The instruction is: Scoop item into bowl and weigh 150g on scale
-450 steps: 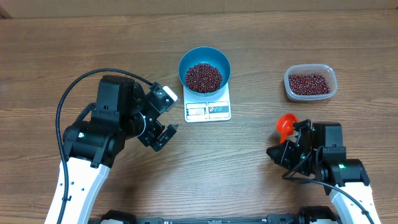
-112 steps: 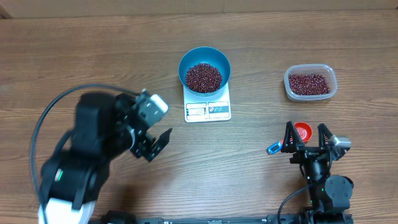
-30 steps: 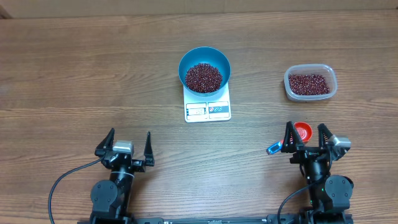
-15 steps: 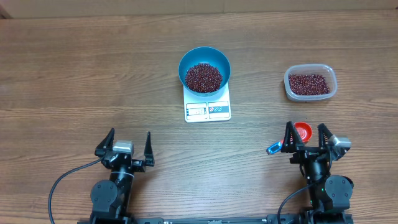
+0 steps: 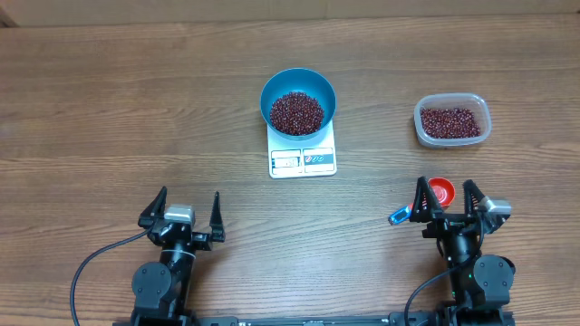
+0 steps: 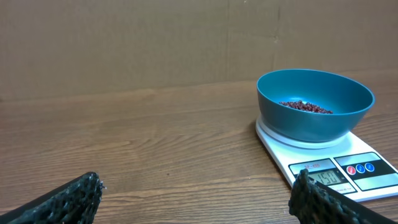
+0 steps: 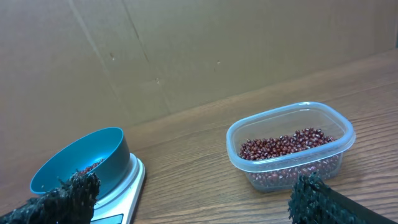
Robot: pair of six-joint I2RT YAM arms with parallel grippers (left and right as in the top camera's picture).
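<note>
The blue bowl (image 5: 298, 101) stands on the white scale (image 5: 303, 159) and holds a heap of dark red beans (image 5: 296, 110). In the left wrist view the bowl (image 6: 314, 102) sits on the scale (image 6: 348, 174), whose display reads 150. My left gripper (image 5: 189, 204) rests open and empty at the table's front left, far from the scale. Open too, my right gripper (image 5: 446, 195) sits at the front right with nothing between its fingers in its wrist view (image 7: 193, 196).
A clear plastic tub (image 5: 452, 120) of more beans stands at the back right, also seen as the tub (image 7: 290, 146) ahead of the right gripper. A red scoop (image 5: 441, 189) with a blue handle (image 5: 399, 216) lies on the table under the right gripper.
Nothing has moved in the last second. Earlier, the left arm pulled back from beside the scale to the front edge, and the right gripper let go of the red scoop.
</note>
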